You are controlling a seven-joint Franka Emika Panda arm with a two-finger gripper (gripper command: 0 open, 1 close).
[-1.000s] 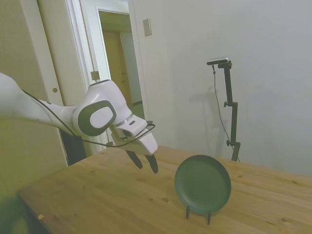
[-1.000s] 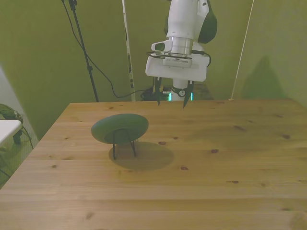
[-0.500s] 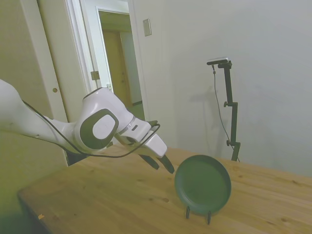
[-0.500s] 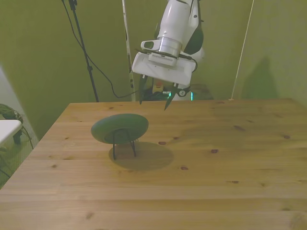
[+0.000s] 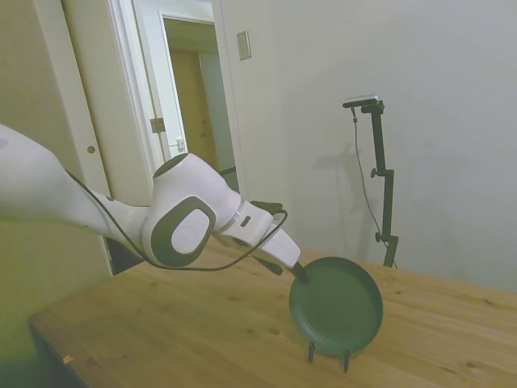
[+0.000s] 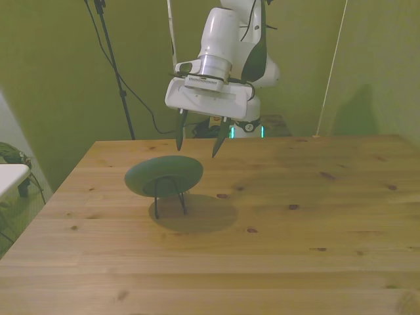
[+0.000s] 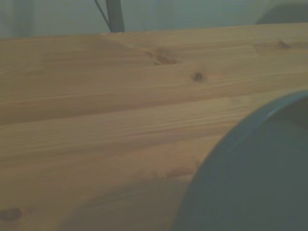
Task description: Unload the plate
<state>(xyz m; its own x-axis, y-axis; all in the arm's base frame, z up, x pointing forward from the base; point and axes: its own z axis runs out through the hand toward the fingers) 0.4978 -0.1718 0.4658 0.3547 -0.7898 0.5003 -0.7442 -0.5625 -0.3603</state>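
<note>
The round dark green plate (image 5: 336, 305) (image 6: 163, 175) stands nearly upright, leaning on a thin black wire stand (image 6: 168, 195) (image 5: 327, 353) on the wooden table (image 6: 275, 223). My gripper (image 6: 196, 144) (image 5: 295, 273) hangs open just above and behind the plate's upper rim, its two dark fingers spread with nothing between them. In the side view the fingertips reach the plate's upper left edge. The wrist view shows a blurred arc of the plate (image 7: 255, 173) over the table boards.
A doorway (image 5: 190, 97) and wall stand behind the table in the side view. A thin black tripod leg and cables (image 6: 111, 62) rise behind the table at the front view's left. A white object (image 6: 10, 177) sits off the table's left edge.
The gripper has swung toward the front view's left and tilted forward, moving from well beside the plate to just over its upper rim. The plate and stand have not moved.
</note>
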